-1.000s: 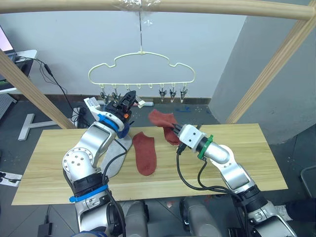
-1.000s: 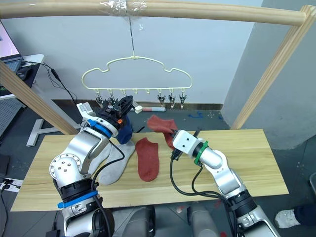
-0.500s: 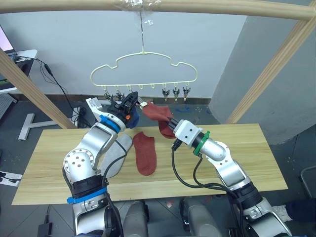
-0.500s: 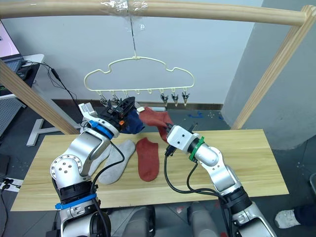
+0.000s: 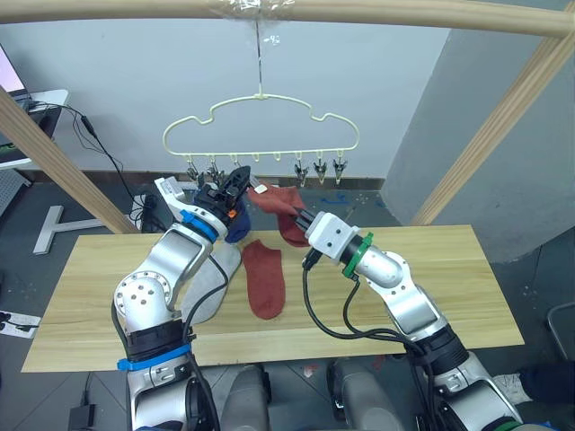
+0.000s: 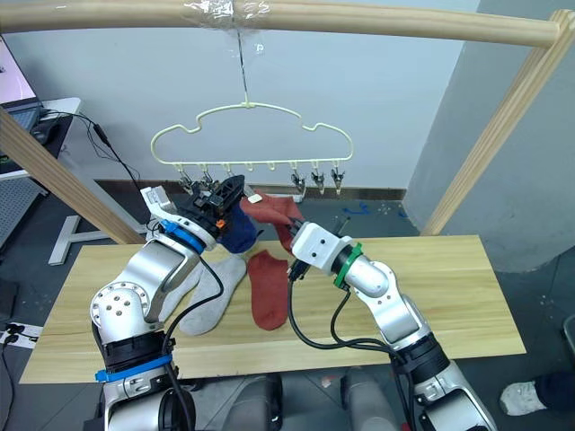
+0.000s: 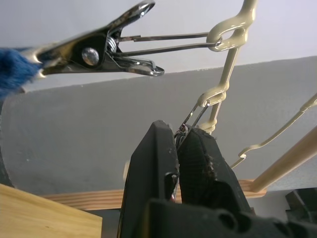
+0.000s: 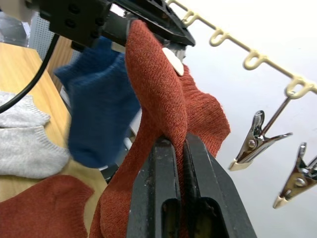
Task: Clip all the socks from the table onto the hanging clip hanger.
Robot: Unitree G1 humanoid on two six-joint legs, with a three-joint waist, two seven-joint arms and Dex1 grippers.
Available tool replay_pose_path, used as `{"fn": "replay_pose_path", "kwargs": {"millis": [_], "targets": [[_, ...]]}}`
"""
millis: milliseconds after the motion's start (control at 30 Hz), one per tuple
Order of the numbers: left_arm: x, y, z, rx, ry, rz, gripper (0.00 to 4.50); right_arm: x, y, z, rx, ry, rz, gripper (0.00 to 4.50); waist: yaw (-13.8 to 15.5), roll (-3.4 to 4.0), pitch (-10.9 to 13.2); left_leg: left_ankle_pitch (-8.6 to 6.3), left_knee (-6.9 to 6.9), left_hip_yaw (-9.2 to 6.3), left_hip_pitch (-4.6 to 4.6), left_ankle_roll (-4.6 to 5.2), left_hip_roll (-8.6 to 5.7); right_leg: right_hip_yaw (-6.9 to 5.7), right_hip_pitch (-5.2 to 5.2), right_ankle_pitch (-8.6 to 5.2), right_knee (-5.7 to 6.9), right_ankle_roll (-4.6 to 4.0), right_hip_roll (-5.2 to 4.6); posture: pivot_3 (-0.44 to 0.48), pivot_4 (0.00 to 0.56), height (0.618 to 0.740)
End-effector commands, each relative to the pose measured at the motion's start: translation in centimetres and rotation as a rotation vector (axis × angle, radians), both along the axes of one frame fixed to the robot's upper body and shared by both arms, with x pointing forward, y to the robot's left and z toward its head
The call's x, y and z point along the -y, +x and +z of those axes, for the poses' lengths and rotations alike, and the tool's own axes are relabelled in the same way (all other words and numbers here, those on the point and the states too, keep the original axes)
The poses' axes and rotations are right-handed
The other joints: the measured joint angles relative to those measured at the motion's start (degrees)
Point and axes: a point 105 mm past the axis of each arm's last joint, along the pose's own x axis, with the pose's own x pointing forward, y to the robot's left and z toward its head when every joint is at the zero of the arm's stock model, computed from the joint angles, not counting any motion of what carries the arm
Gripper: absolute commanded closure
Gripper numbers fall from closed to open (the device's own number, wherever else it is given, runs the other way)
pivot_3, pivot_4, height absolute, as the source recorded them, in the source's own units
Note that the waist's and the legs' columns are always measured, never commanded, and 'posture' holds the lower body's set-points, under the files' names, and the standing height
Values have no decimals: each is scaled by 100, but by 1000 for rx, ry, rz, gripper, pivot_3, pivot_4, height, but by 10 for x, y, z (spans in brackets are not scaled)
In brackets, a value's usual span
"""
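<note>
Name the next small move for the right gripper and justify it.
Probably open and let go of the red sock, its edge already in the clip the left gripper pinches. The right gripper grips the sock just beside the left fingers, and two blue socks already hang alongside.

We count six socks. Two are rust red: one lying flat on the table (image 5: pixel 467 269), the flat red sock (image 5: pixel 263 277), and one raised in the air, the raised red sock (image 5: pixel 280 205). Two grey socks (image 5: pixel 214 280) lie side by side on the wood. Two blue socks hang from clips. There is one clip hanger (image 5: pixel 260 126) and one wooden frame (image 5: pixel 503 117). On the hanger's bottom bar we can make out three free metal clips (image 5: pixel 319 170) at its right end; the others are too crowded to count.
</note>
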Motion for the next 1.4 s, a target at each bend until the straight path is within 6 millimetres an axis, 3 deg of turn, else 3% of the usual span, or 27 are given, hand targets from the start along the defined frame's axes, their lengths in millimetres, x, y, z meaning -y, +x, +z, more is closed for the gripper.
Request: {"fn": "replay_pose_path", "kwargs": {"millis": [33,133,233,333,500,600,700,833,1000,1033,1333,1400], "targets": [[-3,-5,4,30,41,16,3046,-2,-2,8,15,18,18,4500,1,0,1,0,-2,0,0,0,0,-1,-1,0,-1,0,0,-74,250,740],[-3,-9,0,31,144,4,2087,-2,-2,7,-31,40,17,4500,14,-4,2,0,-6,-5,-5,0,1,-6,-5,-1,-3,-1,0,-68,250,740],[5,-25,-8,30,311,-95,2087,1,2,-5,-186,91,-9,4500,13,-5,3,0,-10,-1,-6,0,1,-2,-8,-1,-6,-1,0,-53,255,740],[3,-40,-16,25,461,-146,2063,7,6,-20,-368,147,-39,3778,34,-6,6,-1,-17,-4,-7,-2,4,-5,-10,-4,-6,-7,-2,-46,256,740],[-5,-56,-26,26,689,-166,2063,20,8,-29,-518,213,-98,1998,111,-8,18,-2,-17,1,-8,-3,2,-5,-17,-7,-7,-12,-10,-24,264,740],[-6,-67,-33,74,766,-215,2063,29,12,-16,-542,276,-144,957,155,-2,22,-3,-24,7,-9,-4,4,-2,-25,-23,-8,-40,-12,-21,266,740],[-10,-70,-27,143,801,-200,2063,35,15,7,-500,331,-181,25,186,-2,30,-4,-31,10,-20,-5,5,-3,-42,-36,-6,-64,-16,-17,269,740],[-10,-78,-17,262,915,-213,2063,33,12,41,-457,415,-173,25,197,-2,39,-3,-40,13,-43,-5,8,-3,-74,-36,4,-63,-13,-14,273,740],[-9,-80,-11,331,960,-220,2063,34,20,68,-405,502,-217,1281,204,-1,40,-5,-73,15,-44,-7,5,-3,-80,-35,-8,-40,-14,-10,270,740],[-8,-80,-10,340,964,-224,2063,34,23,69,-408,509,-232,1581,204,-1,40,-5,-77,13,-44,-7,5,-5,-81,-37,-9,-38,-13,-10,270,740],[-1,-79,-4,378,946,-217,2063,33,31,68,-430,530,-273,1581,201,-2,40,-9,-88,11,-47,-12,3,-9,-82,-43,-11,-33,-13,0,259,740],[-1,-79,-4,381,947,-214,2063,32,32,67,-436,532,-276,1977,200,-1,40,-9,-88,9,-47,-12,3,-10,-82,-43,-10,-33,-12,7,257,740]]}}
